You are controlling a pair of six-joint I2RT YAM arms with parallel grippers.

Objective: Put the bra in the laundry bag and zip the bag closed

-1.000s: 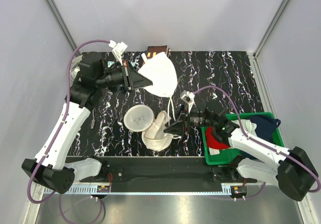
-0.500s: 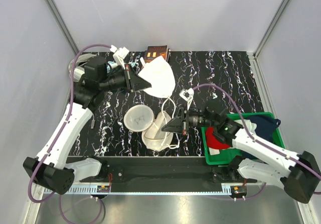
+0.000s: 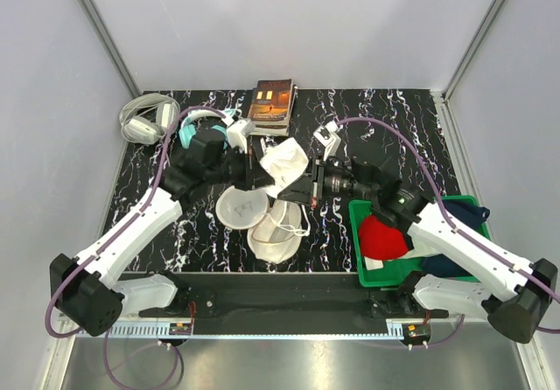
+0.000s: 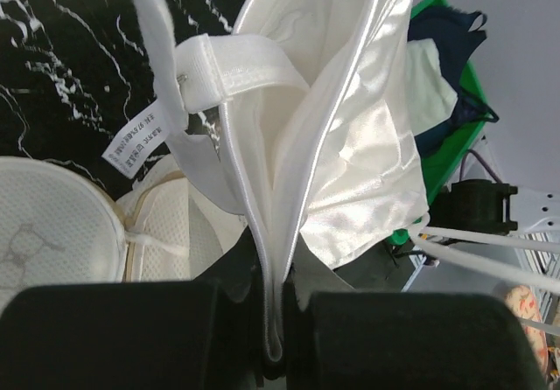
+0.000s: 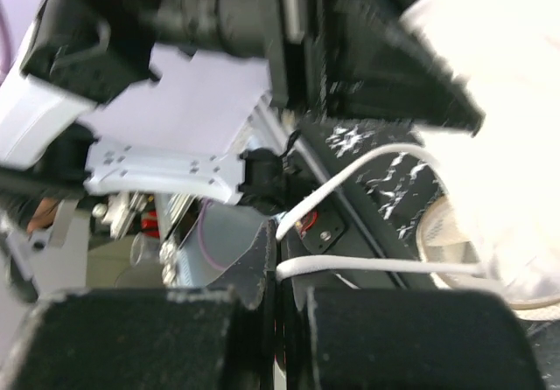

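Observation:
The white bra (image 3: 284,161) hangs in the air between both grippers, just above the open laundry bag (image 3: 242,206). The bag's two cream mesh halves lie spread on the table, one showing the small black drawing. My left gripper (image 3: 256,170) is shut on the bra's cup edge; in the left wrist view the seam (image 4: 289,189) runs down into the closed jaws of the left gripper (image 4: 273,337). From the right, my right gripper (image 3: 302,189) is shut on a thin white strap (image 5: 376,266), pinched at the right gripper's (image 5: 282,268) fingertips.
White-grey headphones (image 3: 144,119) lie at the back left and a book (image 3: 273,101) at the back middle. A green bin (image 3: 367,272) at the front right holds a red cloth (image 3: 385,237) and a dark blue cloth (image 3: 455,219).
The left arm has lowered the bra towards the bag. The right gripper has risen from the bag's side and shut on a strap.

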